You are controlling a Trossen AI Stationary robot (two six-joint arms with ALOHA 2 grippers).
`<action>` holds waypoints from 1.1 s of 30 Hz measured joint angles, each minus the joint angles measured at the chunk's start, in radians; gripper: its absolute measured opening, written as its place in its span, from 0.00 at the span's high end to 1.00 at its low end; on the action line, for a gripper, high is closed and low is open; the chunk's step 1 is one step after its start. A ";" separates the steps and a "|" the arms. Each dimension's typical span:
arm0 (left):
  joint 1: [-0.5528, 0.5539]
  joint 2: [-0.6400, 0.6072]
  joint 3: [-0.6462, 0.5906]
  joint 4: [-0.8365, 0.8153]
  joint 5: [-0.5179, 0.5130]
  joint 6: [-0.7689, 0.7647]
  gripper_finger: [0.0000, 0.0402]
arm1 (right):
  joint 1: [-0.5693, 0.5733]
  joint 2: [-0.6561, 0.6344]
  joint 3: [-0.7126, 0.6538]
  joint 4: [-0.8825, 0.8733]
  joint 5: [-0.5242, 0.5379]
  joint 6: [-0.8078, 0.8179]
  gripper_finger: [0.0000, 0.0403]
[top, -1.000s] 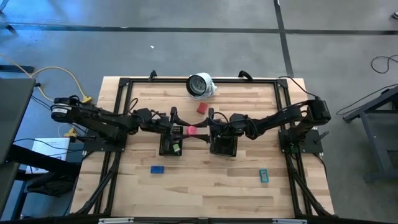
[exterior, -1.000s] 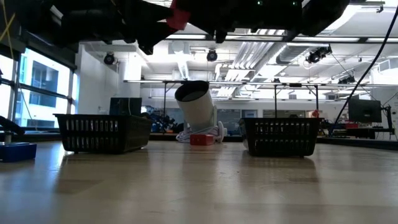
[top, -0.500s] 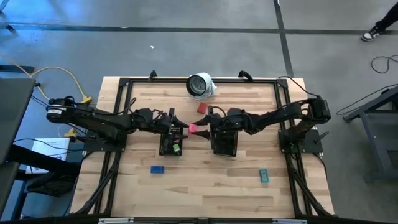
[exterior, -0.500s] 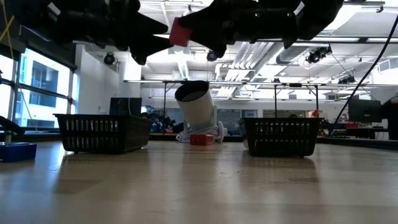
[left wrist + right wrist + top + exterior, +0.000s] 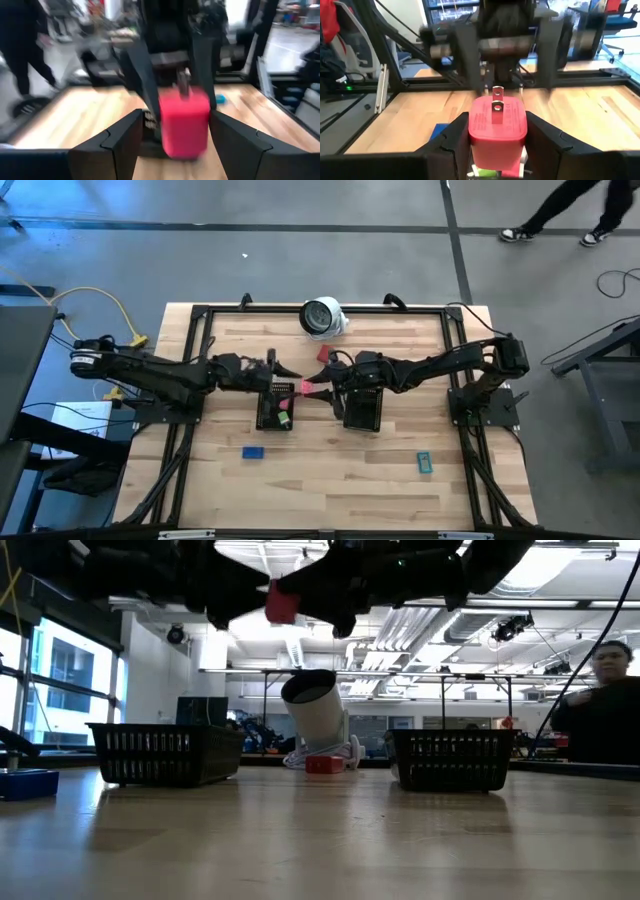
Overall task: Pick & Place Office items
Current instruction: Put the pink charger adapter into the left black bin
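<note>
Right gripper (image 5: pixel 495 137) is clamping the red plug block (image 5: pixel 497 127), seemingly light and rigid, by 2 flat sides while the left gripper (image 5: pixel 172 132) is waiting spread apart.

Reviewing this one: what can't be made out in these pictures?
Left wrist view: motion blur hides whether the left tool touches the red plug-shaped block the right tool holds.
High view: right arm covers the inside of the right black mesh tray.
High view: small teal piece, too small to identify.
</note>
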 joint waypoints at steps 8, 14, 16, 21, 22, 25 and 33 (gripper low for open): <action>0.001 -0.258 0.000 -0.199 -0.074 0.048 0.45 | 0.001 0.072 0.003 0.054 0.004 0.001 0.65; -0.018 -0.307 0.000 -0.258 -0.073 0.041 0.45 | -0.002 0.186 0.026 0.143 -0.023 0.041 0.65; -0.027 -0.306 0.000 -0.260 -0.073 0.042 0.45 | -0.002 0.221 0.057 0.155 -0.033 0.046 0.65; -0.032 -0.301 0.000 -0.262 -0.073 0.044 0.45 | -0.002 0.292 0.123 0.147 -0.069 0.057 0.65; -0.032 -0.301 0.000 -0.260 -0.073 0.042 0.45 | -0.002 0.304 0.137 0.148 -0.069 0.060 0.65; -0.032 -0.301 0.000 -0.260 -0.073 0.042 0.45 | -0.002 0.337 0.168 0.143 -0.079 0.071 0.65; -0.032 -0.301 0.000 -0.260 -0.072 0.041 0.45 | -0.002 0.419 0.256 0.094 -0.084 0.075 0.65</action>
